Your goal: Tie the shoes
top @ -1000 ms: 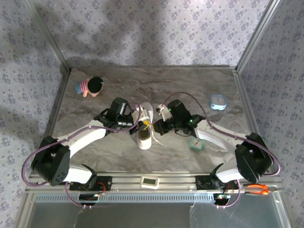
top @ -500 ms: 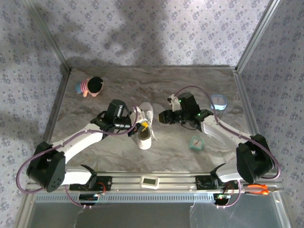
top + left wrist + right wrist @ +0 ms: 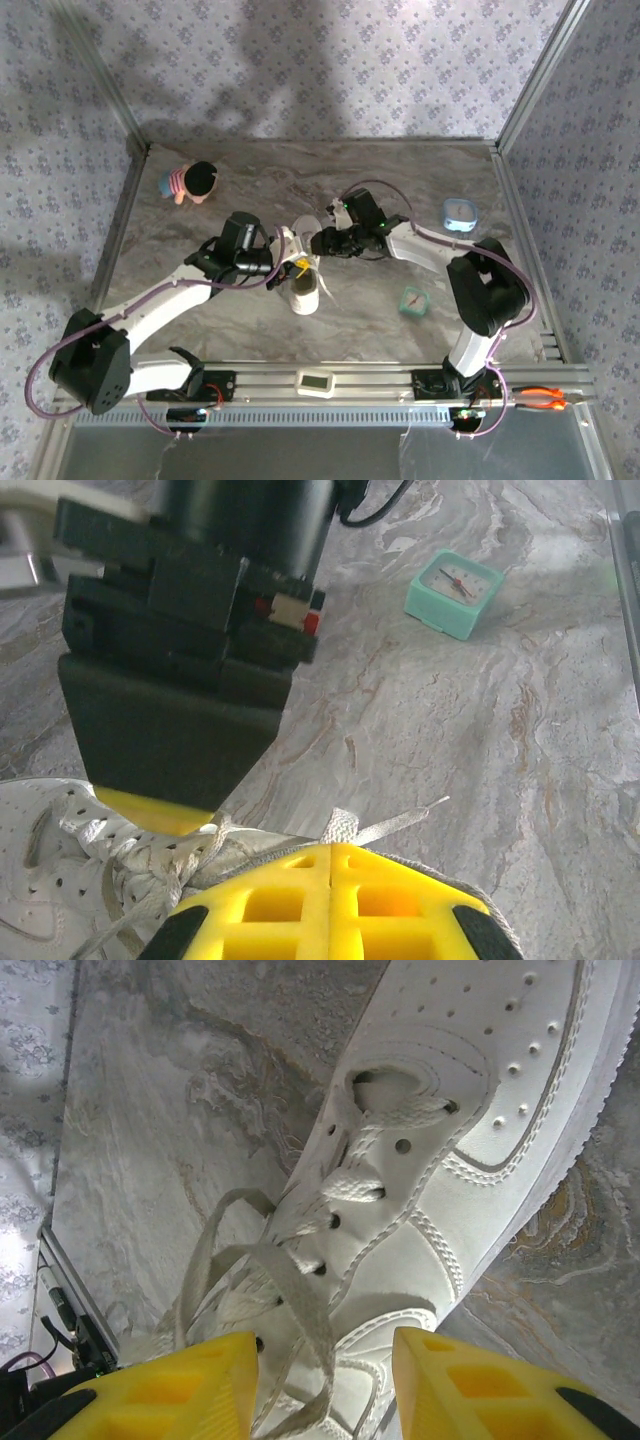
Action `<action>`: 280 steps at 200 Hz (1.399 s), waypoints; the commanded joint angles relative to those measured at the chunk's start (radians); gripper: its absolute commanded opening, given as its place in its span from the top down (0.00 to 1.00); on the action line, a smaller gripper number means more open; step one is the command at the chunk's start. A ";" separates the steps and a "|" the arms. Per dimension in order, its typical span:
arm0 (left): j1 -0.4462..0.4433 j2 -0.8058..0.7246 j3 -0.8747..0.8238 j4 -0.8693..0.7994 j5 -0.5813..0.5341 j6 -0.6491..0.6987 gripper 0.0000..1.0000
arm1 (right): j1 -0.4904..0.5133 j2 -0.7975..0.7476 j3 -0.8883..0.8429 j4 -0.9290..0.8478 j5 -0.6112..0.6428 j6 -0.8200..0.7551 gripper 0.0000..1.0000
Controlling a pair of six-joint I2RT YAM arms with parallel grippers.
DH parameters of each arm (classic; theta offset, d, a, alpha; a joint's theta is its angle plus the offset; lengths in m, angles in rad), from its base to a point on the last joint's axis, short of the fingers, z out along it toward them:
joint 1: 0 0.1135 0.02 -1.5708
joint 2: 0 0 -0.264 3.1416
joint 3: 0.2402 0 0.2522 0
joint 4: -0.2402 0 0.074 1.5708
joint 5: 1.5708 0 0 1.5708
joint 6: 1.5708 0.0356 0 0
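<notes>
Mid-tabletop (image 3: 400, 180): white sneaker (image 3: 304, 288), toe toward the far edge, laces (image 3: 280, 1280) loose and spilling off its side. Touching the shoe from the left: left pincer (image 3: 330, 852), clenched, with a strand of the laces nipped at the seam between its yellow pads. Just beside it, over the lacing from the right: right pincer (image 3: 325, 1360), released, yellow fingers apart with loose strands lying between them. Farther out: teal clock (image 3: 412, 301) near right of the shoe, pale blue clock (image 3: 460, 213) beyond it, striped doll (image 3: 190, 182) well apart at far left.
</notes>
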 commanded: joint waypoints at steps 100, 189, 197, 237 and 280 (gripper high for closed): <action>0.061 0.005 0.030 -0.017 0.043 -0.077 1.00 | -0.013 0.046 0.057 0.015 -0.098 -0.040 1.00; 0.080 0.134 0.148 -0.038 0.038 -0.174 1.00 | 0.003 -0.074 0.042 -0.028 -0.025 -0.184 1.00; 0.079 0.147 0.156 -0.038 0.034 -0.185 1.00 | 0.004 -0.083 0.037 -0.021 -0.026 -0.189 1.00; 0.079 0.201 0.174 -0.026 0.002 -0.226 1.00 | 0.003 -0.114 0.011 0.006 -0.037 -0.191 1.00; 0.082 0.244 0.161 0.059 -0.025 -0.317 1.00 | -0.002 -0.126 -0.018 0.027 -0.072 -0.180 1.00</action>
